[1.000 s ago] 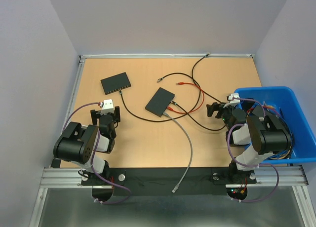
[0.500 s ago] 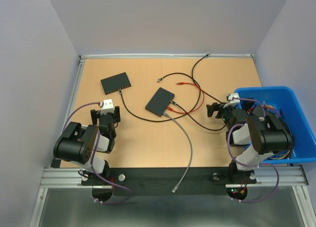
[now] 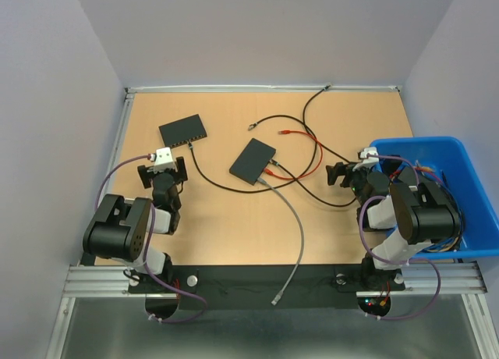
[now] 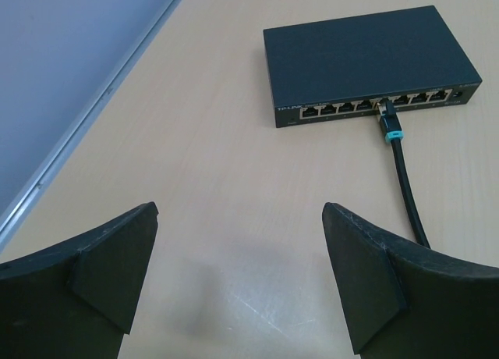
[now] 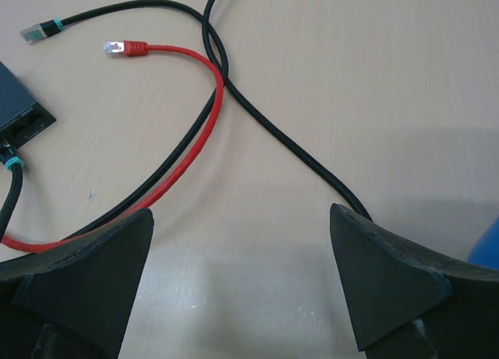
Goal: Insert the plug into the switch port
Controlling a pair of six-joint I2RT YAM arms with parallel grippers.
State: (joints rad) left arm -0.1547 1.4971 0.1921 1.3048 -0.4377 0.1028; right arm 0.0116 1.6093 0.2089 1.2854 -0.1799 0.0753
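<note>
Two black switches lie on the table, one at the far left and one in the middle, whose corner shows in the right wrist view. The far-left switch has a black cable plugged into its port row. A black plug with a teal band and a red plug lie loose on the table. My left gripper is open and empty, just short of the far-left switch. My right gripper is open and empty over the crossing cables.
A blue bin holding cables stands at the right, beside the right arm. A grey cable runs from the middle switch over the table's near edge. Black and red cables loop between the middle switch and the right gripper.
My left arm has moved forward, towards the far-left switch. The right arm, switches and cables have not moved.
</note>
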